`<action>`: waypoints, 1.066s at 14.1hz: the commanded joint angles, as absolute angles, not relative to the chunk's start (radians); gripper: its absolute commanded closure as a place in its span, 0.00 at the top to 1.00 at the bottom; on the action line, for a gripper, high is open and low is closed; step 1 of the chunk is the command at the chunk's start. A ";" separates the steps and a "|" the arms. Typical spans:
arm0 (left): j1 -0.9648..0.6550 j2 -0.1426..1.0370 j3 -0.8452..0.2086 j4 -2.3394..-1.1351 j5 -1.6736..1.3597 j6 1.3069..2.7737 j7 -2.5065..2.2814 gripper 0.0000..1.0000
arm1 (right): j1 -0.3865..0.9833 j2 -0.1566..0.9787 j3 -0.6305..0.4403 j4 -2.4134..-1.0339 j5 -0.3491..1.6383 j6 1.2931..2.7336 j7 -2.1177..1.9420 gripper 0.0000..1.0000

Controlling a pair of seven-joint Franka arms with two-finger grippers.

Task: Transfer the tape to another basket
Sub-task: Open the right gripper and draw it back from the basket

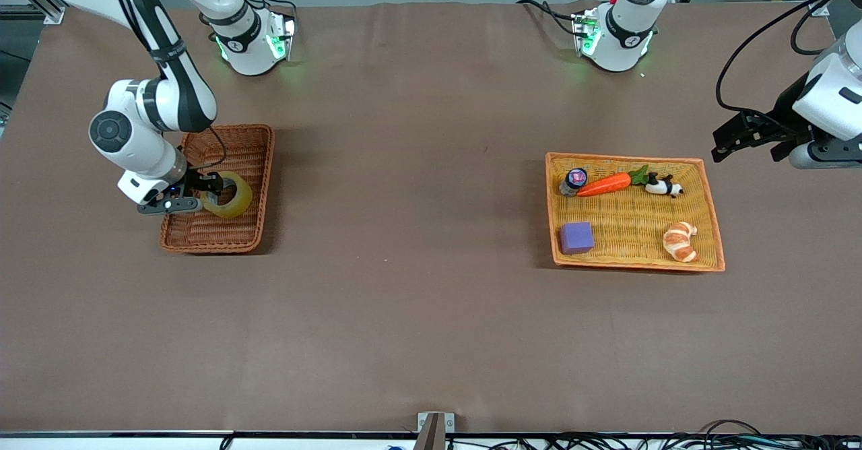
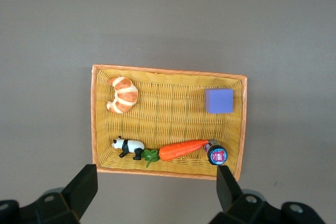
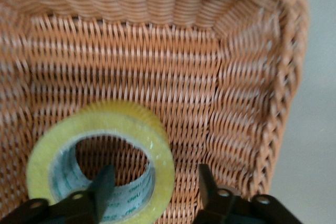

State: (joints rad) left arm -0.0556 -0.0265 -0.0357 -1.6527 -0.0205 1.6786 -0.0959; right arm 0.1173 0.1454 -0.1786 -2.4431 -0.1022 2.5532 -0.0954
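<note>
Two baskets sit on the table (image 1: 417, 302): in front, the tape (image 1: 229, 195), a smooth see-through yellow ring, is in the bumpy brown basket (image 1: 259, 141), the left end effector (image 2: 155, 192) waits open over the tray (image 2: 94, 124), and the right end effector (image 3: 152, 192), open around the ring wall, could snag it.

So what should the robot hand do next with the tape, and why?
Probably lift straight up and away. The tape already sits inside the brown basket, and the right gripper has its fingers spread around the roll's wall, seemingly no longer squeezing it. The left gripper waits open above the yellow tray.
</note>
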 commanded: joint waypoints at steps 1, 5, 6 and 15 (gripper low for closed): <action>-0.060 -0.029 -0.044 -1.652 0.002 1.683 -0.103 1.00 | 0.107 0.037 -0.163 -2.386 -0.101 2.493 -0.113 1.00; -0.060 -0.029 -0.043 -1.652 0.002 1.683 -0.109 1.00 | 0.098 -0.038 -0.153 -2.206 -0.097 2.300 -0.106 1.00; -0.060 -0.026 -0.043 -1.649 0.002 1.683 -0.109 1.00 | 0.095 -0.060 -0.150 -2.175 -0.097 2.249 -0.107 1.00; -0.046 -0.003 -0.034 -1.620 0.026 1.683 -0.087 1.00 | 0.049 -0.064 -0.130 -1.630 -0.017 1.628 -0.141 1.00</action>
State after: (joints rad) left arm -0.0473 -0.0154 -0.0330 -1.6468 0.0063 1.6858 -0.0957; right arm 0.0861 -0.0846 -0.1529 -1.7231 -0.0388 1.6999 -0.1229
